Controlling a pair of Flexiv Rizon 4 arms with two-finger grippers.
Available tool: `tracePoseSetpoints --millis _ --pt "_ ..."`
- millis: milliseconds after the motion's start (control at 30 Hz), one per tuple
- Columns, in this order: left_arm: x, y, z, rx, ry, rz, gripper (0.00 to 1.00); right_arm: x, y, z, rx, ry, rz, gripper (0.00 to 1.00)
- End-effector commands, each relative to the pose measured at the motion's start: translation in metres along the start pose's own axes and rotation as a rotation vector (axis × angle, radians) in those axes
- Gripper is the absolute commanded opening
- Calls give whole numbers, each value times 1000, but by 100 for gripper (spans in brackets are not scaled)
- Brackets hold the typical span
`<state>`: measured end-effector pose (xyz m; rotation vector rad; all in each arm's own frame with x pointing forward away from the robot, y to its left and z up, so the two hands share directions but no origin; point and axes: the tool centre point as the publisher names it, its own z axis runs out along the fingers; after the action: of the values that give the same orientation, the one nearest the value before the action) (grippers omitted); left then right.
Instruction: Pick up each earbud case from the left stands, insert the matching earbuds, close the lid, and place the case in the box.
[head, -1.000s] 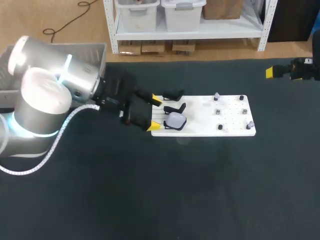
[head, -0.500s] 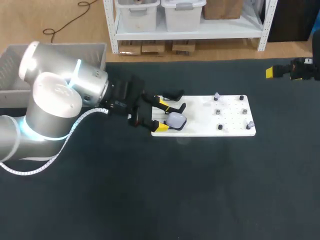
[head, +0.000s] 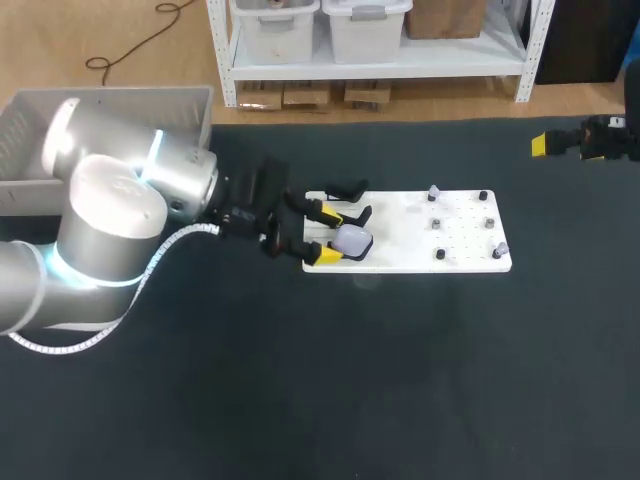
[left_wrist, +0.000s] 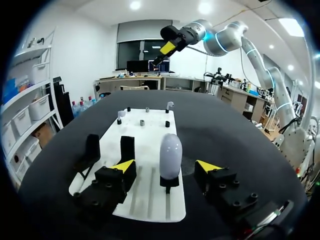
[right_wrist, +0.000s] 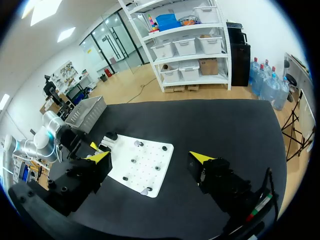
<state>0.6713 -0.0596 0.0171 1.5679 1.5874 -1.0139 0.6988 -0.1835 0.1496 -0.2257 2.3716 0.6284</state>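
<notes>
A pale lavender earbud case (head: 353, 240) (left_wrist: 170, 154) stands upright on the nearest black stand at the left end of the white board (head: 460, 262) (left_wrist: 150, 145). My left gripper (head: 329, 235) (left_wrist: 165, 166) is open and straddles the case, one yellow tip on each side with a gap to each. Two empty black stands (head: 350, 187) (left_wrist: 91, 150) sit beside it. Small pale earbuds (head: 433, 191) (left_wrist: 170, 105) rest on pegs at the board's far end. My right gripper (head: 556, 143) (right_wrist: 150, 157) hangs open above the table's far right, holding nothing.
A grey box (head: 110, 100) (right_wrist: 90, 110) stands at the table's back left corner, behind my left arm. Several dark pegs (head: 440, 254) dot the right half of the board. Dark table cloth (head: 380, 380) stretches in front of the board.
My left gripper has slid right onto the board until its tips flank the case, and its fingers have drawn closer together. The right arm has not moved.
</notes>
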Motion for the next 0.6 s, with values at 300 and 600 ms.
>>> tracePoseSetpoints --millis 300,600 --pt "4 1 11 -9 -23 7 72 0 -1 0 -2 1 -1 100" --pt "-1 -2 15 5 -28 27 74 0 -1 0 -2 1 -1 100"
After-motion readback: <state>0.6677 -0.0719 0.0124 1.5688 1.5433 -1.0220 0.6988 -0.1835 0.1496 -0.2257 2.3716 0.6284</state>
